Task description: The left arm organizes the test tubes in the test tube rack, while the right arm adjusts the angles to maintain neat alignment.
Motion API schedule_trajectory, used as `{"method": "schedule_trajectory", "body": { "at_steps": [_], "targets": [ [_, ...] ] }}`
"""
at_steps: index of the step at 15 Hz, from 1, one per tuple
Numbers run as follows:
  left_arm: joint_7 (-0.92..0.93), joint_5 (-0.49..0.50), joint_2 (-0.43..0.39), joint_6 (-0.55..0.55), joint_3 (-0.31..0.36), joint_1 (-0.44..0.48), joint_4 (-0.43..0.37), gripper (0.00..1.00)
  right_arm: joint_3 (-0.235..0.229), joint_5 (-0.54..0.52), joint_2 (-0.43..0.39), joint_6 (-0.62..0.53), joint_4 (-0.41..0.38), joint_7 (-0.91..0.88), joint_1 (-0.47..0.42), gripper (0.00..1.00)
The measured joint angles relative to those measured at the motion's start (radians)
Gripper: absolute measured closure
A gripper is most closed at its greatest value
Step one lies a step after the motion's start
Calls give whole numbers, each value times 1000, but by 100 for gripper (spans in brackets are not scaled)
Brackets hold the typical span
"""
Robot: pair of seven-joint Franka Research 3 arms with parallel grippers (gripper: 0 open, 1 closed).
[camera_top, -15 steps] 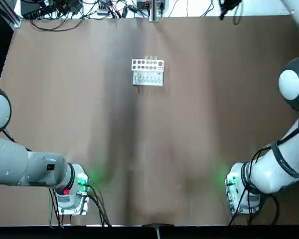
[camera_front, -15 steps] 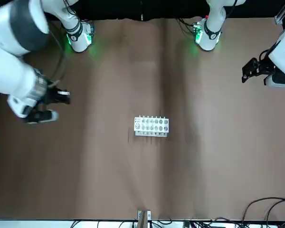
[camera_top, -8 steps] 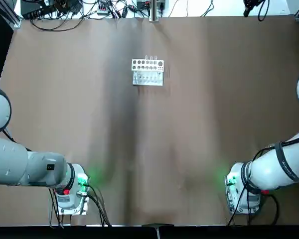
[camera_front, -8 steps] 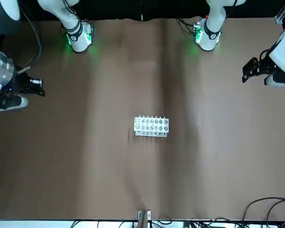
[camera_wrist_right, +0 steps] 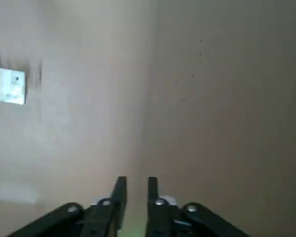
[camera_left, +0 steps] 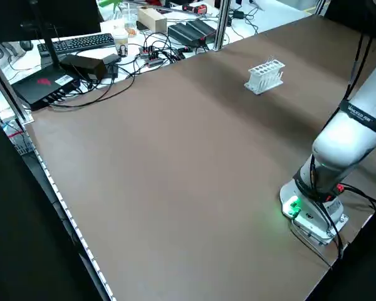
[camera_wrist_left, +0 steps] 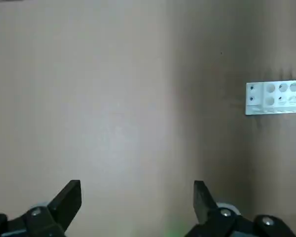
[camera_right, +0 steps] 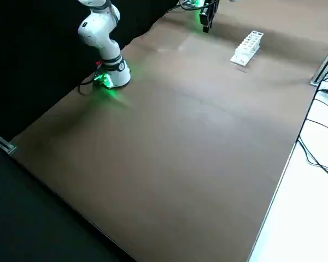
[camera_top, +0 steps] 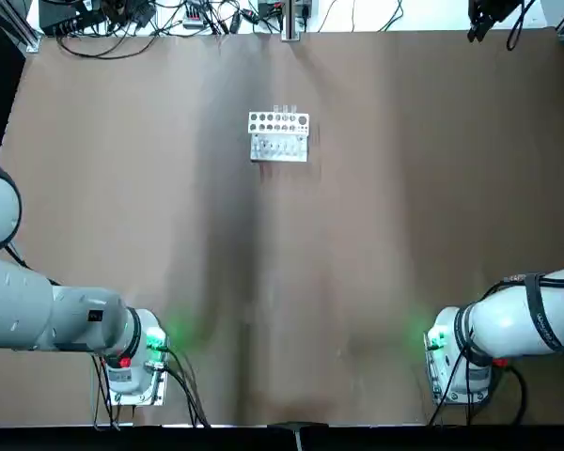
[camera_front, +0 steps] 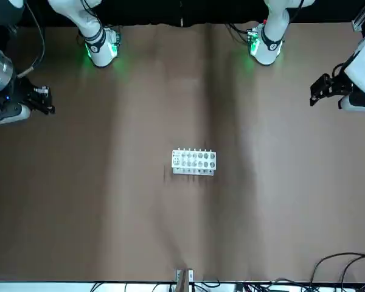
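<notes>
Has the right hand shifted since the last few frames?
Yes. In the front view the right hand has moved toward the picture's left edge and toward the robot's side, farther from the rack.

Tabletop (camera_top: 357,235) brown, smooth, satin sheen; arm shells (camera_top: 536,319) glossy white plastic; rack (camera_top: 279,147) plastic-looking, pale; post (camera_top: 289,19) bare metal.

White rectangular perforated rack (camera_top: 279,147) on brown flat tabletop (camera_top: 357,235), far half, near mid-width. Black two-finger left gripper (camera_wrist_left: 137,190) off to rack's left; black two-finger right gripper (camera_wrist_right: 137,183) off to its right. Thin black cables (camera_left: 135,72) beyond far edge.
</notes>
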Motion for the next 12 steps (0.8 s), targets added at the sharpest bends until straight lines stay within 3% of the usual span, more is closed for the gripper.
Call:
{"method": "schedule_trajectory", "body": {
  "at_steps": [2, 8, 12],
  "targets": [
    [0, 0, 0, 0, 0, 0, 0, 0, 0, -2, -5, -11, 0, -20, -2, 52],
    [0, 0, 0, 0, 0, 0, 0, 0, -1, -7, -5, -11, -1, -28, -10, 1],
    [0, 0, 0, 0, 0, 0, 0, 0, 1, -21, -5, -10, -1, -28, -10, 0]
  ]
}}
